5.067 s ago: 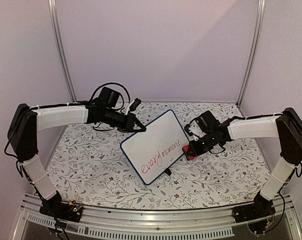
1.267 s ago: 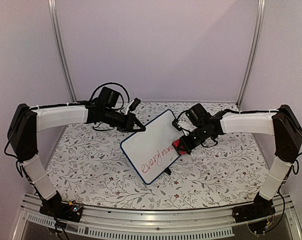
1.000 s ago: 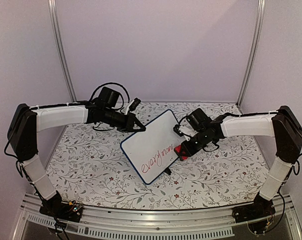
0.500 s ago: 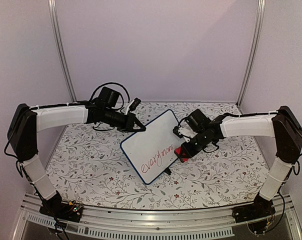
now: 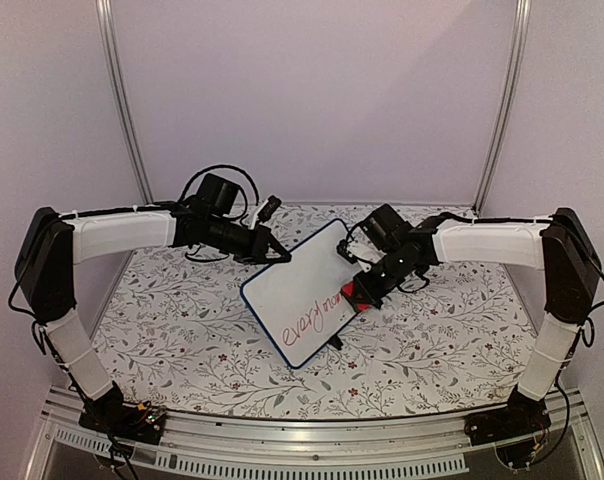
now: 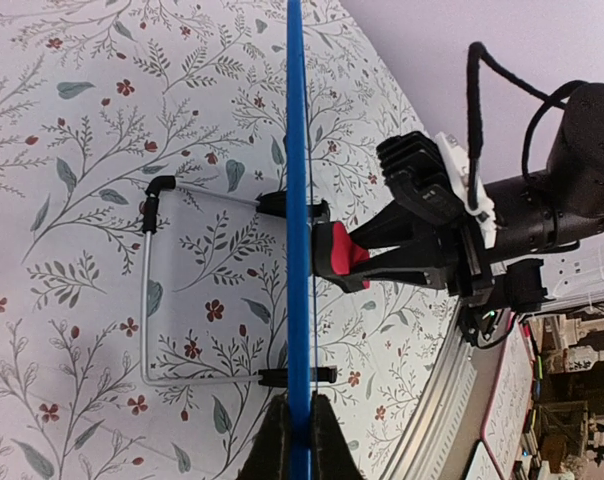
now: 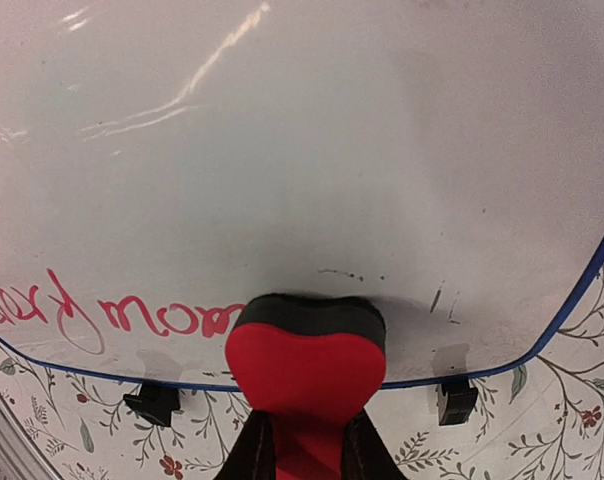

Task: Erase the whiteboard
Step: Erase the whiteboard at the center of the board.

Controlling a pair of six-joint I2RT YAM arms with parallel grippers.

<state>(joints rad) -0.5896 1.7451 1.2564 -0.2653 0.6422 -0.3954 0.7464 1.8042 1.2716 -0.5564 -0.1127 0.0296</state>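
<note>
Centre of the overhead view: the whiteboard (image 5: 300, 285) stands tilted, the left gripper (image 5: 281, 257) pinching its upper edge. The right gripper (image 5: 363, 293) pinches a red eraser (image 5: 353, 294) against the end of the red writing (image 5: 315, 314). Hard pressure could tip the board or slide it from that thin grip

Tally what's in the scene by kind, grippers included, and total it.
whiteboard: 1
eraser: 1
grippers: 2 (left gripper, right gripper)
Total: 4
</note>
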